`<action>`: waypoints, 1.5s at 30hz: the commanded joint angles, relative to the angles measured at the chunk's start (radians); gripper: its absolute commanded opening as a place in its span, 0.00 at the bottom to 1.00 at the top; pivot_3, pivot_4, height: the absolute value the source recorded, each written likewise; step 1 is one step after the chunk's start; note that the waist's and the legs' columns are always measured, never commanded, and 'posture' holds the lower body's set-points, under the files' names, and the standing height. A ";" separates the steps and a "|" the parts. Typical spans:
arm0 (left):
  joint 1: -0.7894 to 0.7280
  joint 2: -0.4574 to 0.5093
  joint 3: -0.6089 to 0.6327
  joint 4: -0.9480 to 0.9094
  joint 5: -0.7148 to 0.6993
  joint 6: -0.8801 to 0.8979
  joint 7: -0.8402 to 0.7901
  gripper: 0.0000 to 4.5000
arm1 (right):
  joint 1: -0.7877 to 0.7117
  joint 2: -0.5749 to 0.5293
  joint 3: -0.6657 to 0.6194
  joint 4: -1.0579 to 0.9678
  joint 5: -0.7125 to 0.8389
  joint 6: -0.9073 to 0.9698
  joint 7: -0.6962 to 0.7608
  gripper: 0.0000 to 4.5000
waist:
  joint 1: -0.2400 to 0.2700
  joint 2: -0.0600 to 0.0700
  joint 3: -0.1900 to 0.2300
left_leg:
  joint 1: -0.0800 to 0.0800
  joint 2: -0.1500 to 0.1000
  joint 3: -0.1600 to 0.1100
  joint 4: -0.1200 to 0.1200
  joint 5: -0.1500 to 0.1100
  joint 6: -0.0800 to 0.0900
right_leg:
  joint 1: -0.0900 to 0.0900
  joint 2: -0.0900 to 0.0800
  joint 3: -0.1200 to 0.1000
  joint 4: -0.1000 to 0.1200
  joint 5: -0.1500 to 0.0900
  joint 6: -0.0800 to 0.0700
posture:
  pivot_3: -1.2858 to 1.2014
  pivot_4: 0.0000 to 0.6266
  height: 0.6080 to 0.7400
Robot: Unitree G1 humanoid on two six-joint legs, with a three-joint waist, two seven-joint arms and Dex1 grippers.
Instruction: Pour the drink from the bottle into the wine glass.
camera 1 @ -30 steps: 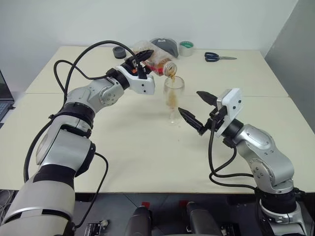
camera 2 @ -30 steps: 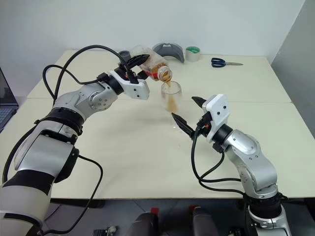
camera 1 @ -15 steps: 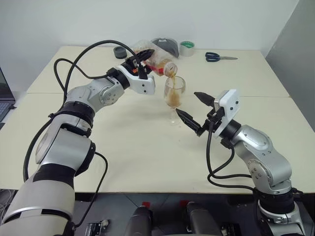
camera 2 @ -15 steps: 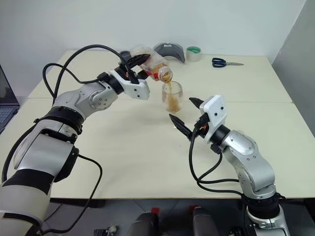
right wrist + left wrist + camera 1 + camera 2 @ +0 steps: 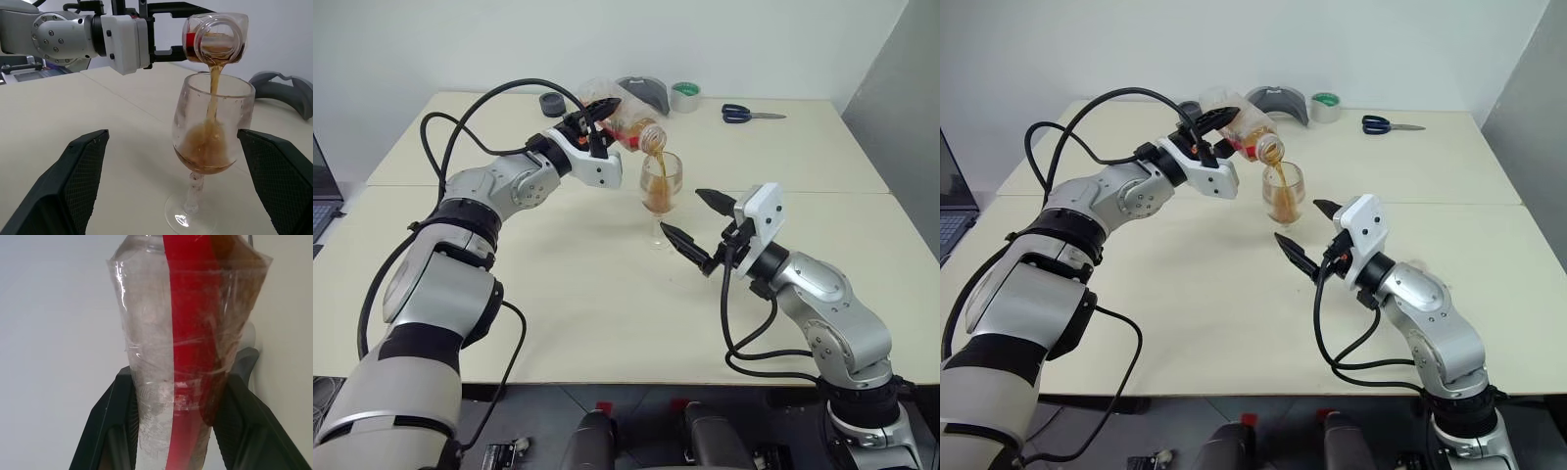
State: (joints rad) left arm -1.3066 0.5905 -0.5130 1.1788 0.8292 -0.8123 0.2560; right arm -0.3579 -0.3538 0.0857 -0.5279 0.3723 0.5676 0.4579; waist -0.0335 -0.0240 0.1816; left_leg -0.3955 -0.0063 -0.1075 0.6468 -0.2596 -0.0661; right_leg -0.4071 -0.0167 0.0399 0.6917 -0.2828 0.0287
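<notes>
My left gripper [image 5: 594, 116] is shut on the clear bottle [image 5: 623, 123], which lies tipped with its open mouth over the wine glass [image 5: 661, 188]. A thin stream of reddish-brown drink [image 5: 211, 93] runs from the mouth into the bowl, where more drink [image 5: 203, 152] foams. The glass stands upright on the table [image 5: 558, 294]. In the left wrist view the bottle [image 5: 181, 347] with its red label strip sits between my two black fingers [image 5: 108, 428]. My right gripper [image 5: 683, 212] is open just near and right of the glass, one fingertip close to the stem, holding nothing.
Along the table's back edge lie scissors [image 5: 749, 115], a tape roll [image 5: 683, 96], a grey curved object [image 5: 641, 91] and a small dark round object [image 5: 550, 102]. A laptop [image 5: 321, 201] shows at the far left edge.
The drink in the wine glass has risen while the stream keeps running. Both arms have stayed about where they were.
</notes>
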 commanded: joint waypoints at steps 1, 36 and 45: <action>-0.051 0.014 0.007 -0.003 -0.004 0.004 0.032 0.38 | 0.002 -0.007 0.003 -0.031 -0.004 -0.017 0.006 1.00 | 0.000 0.000 0.000 | 0.000 0.000 0.000 0.000 0.000 0.000 | 0.000 0.000 0.000 0.000 0.000 0.000 | 0.52 0.24 1.00; -0.058 -0.003 0.002 0.024 -0.008 0.015 0.042 0.38 | -0.017 0.004 -0.013 -0.039 0.020 0.014 -0.018 1.00 | -0.001 0.000 0.000 | 0.000 -0.001 0.000 0.001 0.000 0.000 | 0.000 -0.001 0.000 0.001 0.000 0.000 | 0.52 0.24 1.00; -0.050 -0.036 0.051 0.024 -0.089 0.013 -0.027 0.38 | -0.022 0.008 -0.010 -0.038 0.007 -0.002 -0.028 1.00 | -0.001 0.000 0.000 | 0.000 -0.001 0.000 0.001 0.000 0.000 | 0.000 -0.001 0.000 0.001 0.000 0.000 | 0.52 0.24 1.00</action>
State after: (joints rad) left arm -1.3227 0.5516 -0.5076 1.2147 0.7915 -0.7973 0.2417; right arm -0.3651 -0.3483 0.0960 -0.5280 0.3758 0.5854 0.4340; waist -0.0347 -0.0242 0.1815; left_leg -0.3954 -0.0071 -0.1074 0.6476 -0.2594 -0.0660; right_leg -0.4073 -0.0176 0.0399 0.6932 -0.2828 0.0287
